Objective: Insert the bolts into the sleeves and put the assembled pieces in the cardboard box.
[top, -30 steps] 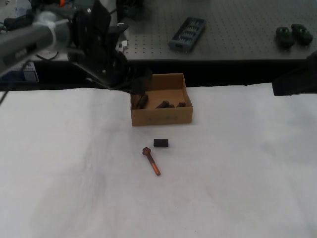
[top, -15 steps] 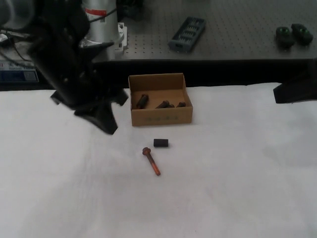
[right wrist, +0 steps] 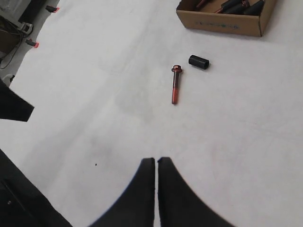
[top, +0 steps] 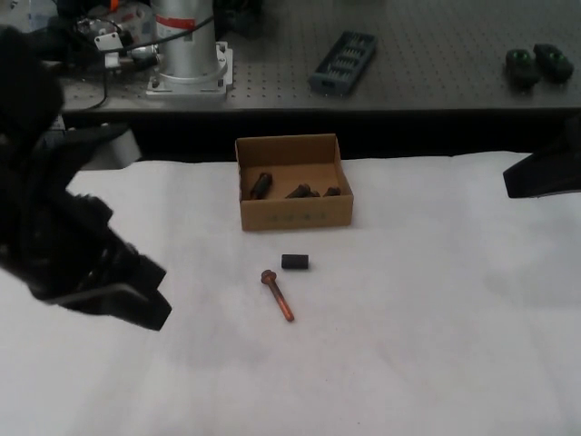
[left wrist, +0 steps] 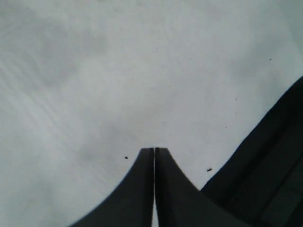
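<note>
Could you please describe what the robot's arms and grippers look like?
Both arms are black: the left arm and the right arm. The left gripper and the right gripper each have two matte black jaws, broad at the base and curving in to slim, flat-faced tips.

On my left wrist feed, the left end effector [left wrist: 154, 151] is a pair of matte black fingers [left wrist: 139, 189], broad at the root and tapering to narrow flat tips, with a hairline pale seam between them. The right end effector [right wrist: 156, 161] has the same smooth black taper. From above, my left arm [top: 73, 245] reads as a bulky, angular black housing, and my right arm [top: 545, 173] as a dark wedge.
</note>
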Controlling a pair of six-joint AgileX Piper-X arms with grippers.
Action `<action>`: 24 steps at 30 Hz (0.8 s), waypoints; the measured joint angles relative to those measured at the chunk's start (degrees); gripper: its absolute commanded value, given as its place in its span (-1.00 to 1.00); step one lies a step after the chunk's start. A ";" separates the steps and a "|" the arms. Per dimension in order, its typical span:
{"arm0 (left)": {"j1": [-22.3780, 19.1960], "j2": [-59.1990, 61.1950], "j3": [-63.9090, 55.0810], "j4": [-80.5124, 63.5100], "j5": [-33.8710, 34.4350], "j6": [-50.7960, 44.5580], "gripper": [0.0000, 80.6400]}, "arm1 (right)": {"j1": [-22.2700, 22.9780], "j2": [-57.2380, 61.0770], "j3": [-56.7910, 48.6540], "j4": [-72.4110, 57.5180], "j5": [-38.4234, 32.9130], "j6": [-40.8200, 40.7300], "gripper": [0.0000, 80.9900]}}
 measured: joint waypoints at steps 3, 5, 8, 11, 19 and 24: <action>0.00 -6.48 4.59 -4.12 0.74 -1.41 -0.98 | 0.00 0.00 0.00 -1.29 0.45 0.00 -0.93; 0.00 -8.22 5.23 -5.66 0.73 -1.77 -0.98 | 0.00 0.00 0.00 -1.55 0.43 0.00 -0.93; 0.00 -9.43 5.47 -6.57 0.73 -1.89 -0.98 | 0.00 0.00 0.00 -2.96 0.60 -1.03 -0.98; 0.00 -10.17 5.45 -7.25 0.73 -2.05 -0.98 | 0.00 0.49 0.00 -4.67 0.58 -3.40 -0.66; 0.00 -10.19 5.61 -7.62 0.73 -2.17 -0.98 | 4.51 12.58 -0.14 -20.39 7.64 -16.31 -0.26; 0.00 -10.19 5.61 -7.76 0.73 -2.17 -0.98 | 6.41 21.24 -1.81 -25.30 10.05 -23.26 -0.30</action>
